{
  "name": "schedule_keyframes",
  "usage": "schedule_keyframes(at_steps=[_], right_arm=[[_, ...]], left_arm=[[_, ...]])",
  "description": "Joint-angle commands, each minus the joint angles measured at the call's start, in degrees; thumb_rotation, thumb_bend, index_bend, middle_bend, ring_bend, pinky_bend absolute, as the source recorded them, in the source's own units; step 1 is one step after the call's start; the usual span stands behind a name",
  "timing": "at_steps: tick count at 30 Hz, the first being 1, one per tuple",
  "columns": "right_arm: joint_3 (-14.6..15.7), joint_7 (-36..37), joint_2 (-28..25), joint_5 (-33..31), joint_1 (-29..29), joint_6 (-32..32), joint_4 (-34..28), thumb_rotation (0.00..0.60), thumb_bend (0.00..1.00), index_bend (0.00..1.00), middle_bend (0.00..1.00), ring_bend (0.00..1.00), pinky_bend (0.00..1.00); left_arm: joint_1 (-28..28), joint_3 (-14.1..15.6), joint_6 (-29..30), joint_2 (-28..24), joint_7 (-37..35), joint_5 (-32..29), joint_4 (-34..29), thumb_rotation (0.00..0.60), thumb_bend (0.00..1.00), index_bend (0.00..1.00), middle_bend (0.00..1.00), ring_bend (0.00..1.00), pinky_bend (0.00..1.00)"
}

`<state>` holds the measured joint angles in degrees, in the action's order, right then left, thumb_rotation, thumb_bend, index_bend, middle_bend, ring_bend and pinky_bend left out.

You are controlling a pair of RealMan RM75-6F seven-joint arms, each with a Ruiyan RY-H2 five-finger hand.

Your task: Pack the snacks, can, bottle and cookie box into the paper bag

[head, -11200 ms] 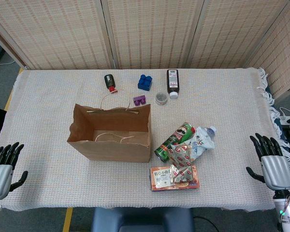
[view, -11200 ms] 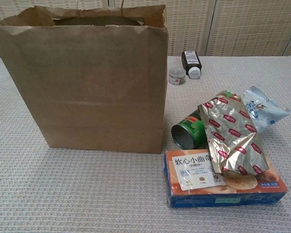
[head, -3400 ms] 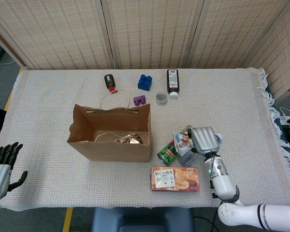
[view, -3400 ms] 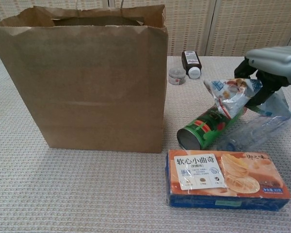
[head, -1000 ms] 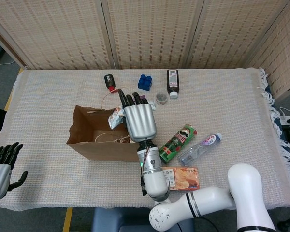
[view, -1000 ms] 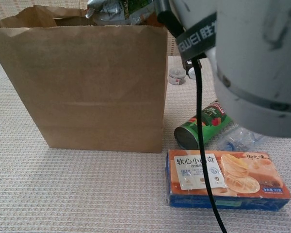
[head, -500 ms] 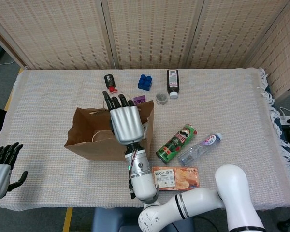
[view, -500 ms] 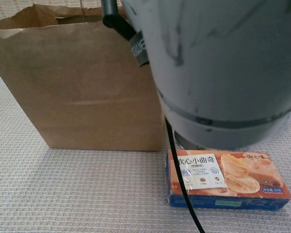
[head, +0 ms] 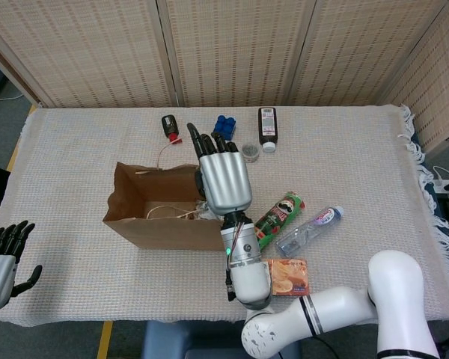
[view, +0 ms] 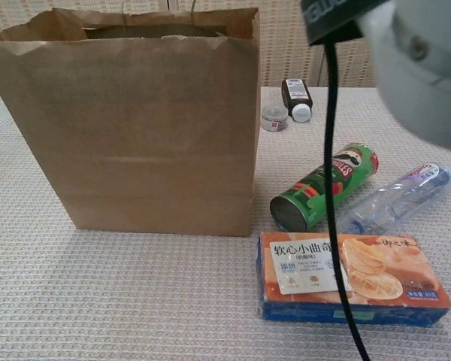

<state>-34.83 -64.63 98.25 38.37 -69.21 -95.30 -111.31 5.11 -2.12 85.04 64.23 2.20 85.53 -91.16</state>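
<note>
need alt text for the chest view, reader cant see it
An upright brown paper bag fills the left of the frame on a woven tablecloth. To its right lie a green chip can and a clear bottle, with an orange cookie box in front. A blurred grey arm and its black cable intrude at upper right.

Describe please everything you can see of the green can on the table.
The green can is a tall tube of crisps, with red and white print and a face logo on its side. It lies on its side on the woven cloth, its metal-looking base turned toward the chest camera. It lies apart from the paper bag, between it and the clear bottle, behind the cookie box. Whether it touches them cannot be told. No hand touches it.
</note>
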Motion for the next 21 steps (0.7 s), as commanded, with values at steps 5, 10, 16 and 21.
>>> schedule_keyframes(at_steps=[5, 10, 16, 21], right_arm=[[6.2, -0.8, -16.6, 0.5, 11.6, -0.1, -13.1, 0.600, 0.30, 0.02, 0.23, 0.14, 0.33], [10.7, 3.7, -27.3, -1.5, 19.8, 3.3, -16.6, 0.600, 0.23, 0.00, 0.17, 0.10, 0.28], [18.2, 10.9, -35.7, -1.9, 26.2, 13.7, -15.5, 0.600, 0.15, 0.00, 0.11, 0.05, 0.21], [24.1, 15.4, -37.3, 2.2, 28.7, 21.2, -11.6, 0.600, 0.11, 0.00, 0.10, 0.04, 0.19]], left_arm=[[0.0, 0.0, 0.0, 0.1, 0.3, 0.0, 0.0, 0.600, 0.36, 0.04, 0.00, 0.00, 0.00], [0.1, -0.1, 0.0, 0.2, 0.9, 0.0, -0.2, 0.600, 0.36, 0.04, 0.00, 0.00, 0.00], [0.3, -0.3, -0.3, 0.2, 1.7, -0.2, -0.5, 0.600, 0.36, 0.04, 0.00, 0.00, 0.00], [0.5, -0.4, -0.5, 0.3, 2.1, -0.4, -0.6, 0.600, 0.36, 0.04, 0.00, 0.00, 0.00]])
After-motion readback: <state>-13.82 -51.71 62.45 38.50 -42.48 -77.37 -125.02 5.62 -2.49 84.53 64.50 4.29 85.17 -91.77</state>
